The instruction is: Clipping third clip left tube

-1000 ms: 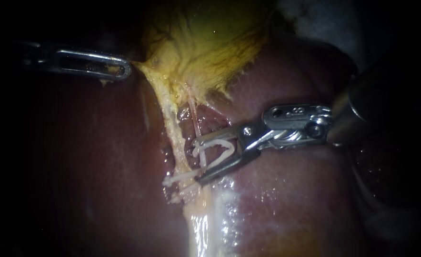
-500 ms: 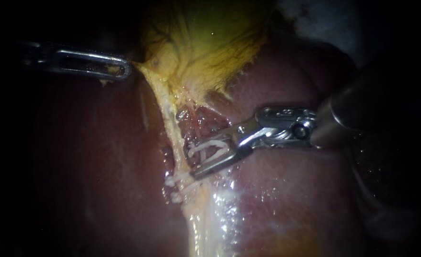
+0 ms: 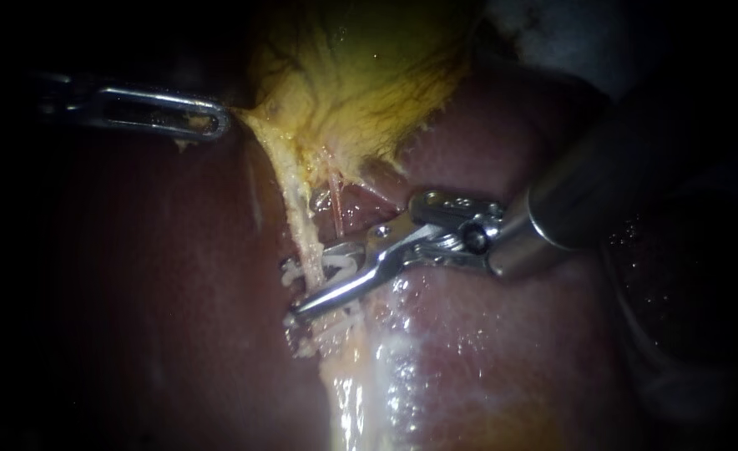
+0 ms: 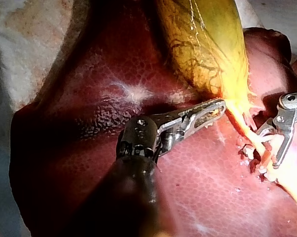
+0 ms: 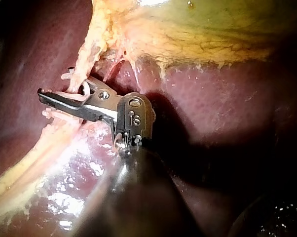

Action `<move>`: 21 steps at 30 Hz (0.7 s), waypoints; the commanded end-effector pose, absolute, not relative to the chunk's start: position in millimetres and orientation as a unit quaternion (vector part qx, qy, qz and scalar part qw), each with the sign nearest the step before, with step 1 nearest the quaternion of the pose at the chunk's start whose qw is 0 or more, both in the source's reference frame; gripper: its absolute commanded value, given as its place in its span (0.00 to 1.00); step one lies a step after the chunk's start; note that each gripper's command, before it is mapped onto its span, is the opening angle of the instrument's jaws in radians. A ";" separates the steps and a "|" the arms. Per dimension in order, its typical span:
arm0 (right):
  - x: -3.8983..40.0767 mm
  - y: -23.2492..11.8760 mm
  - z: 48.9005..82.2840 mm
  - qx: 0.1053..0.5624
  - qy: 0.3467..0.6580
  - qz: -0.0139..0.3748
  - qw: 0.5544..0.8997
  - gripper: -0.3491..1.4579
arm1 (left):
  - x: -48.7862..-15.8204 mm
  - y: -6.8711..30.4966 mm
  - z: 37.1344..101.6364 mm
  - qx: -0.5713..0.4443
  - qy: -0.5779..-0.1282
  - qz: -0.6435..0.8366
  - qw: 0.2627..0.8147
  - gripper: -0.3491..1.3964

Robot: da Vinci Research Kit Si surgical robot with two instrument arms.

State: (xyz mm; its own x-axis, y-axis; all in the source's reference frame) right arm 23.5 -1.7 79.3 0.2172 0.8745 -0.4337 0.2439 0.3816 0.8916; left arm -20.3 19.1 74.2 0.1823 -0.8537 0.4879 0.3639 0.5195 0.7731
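My right tool (image 3: 306, 284) is clamped on the clip (image 3: 331, 263), jaws astride the left tube (image 3: 300, 221), below the gallbladder (image 3: 361, 92). My left tool (image 3: 210, 124) is clamped on the gallbladder's edge. Squeeze fully, square to the tube. The liver (image 3: 469, 351) lies close beneath; open room is to the right.

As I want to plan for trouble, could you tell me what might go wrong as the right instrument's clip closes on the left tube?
1. The right instrument holds its white clip across the left tube just above the clips already there; it may foul them.
2. The thin reddish tube runs close by the upper jaw and could get caught.
3. The left instrument holds the gallbladder taut; a slip might slacken the tube.
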 end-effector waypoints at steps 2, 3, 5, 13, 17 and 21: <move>23.7 -1.6 79.1 0.499 0.587 0.264 0.580 0.49 | -20.3 19.1 74.2 0.254 -0.483 -0.419 0.726 0.00; 23.8 -1.6 79.0 0.498 0.592 0.272 0.573 0.49 | -20.3 19.1 74.2 0.254 -0.483 -0.420 0.726 0.00; 24.1 -1.5 78.9 0.488 0.591 0.302 0.567 0.49 | -20.3 19.1 74.2 0.254 -0.483 -0.419 0.726 0.00; 24.6 -0.8 78.4 0.478 0.586 0.343 0.556 0.47 | -20.3 19.1 74.2 0.254 -0.483 -0.419 0.726 0.00; 24.5 -0.2 77.8 0.478 0.585 0.346 0.556 0.43 | -20.3 19.1 74.2 0.254 -0.483 -0.419 0.726 0.00; 24.5 0.2 77.4 0.481 0.581 0.352 0.554 0.34 | -20.3 19.1 74.3 0.252 -0.482 -0.420 0.726 0.00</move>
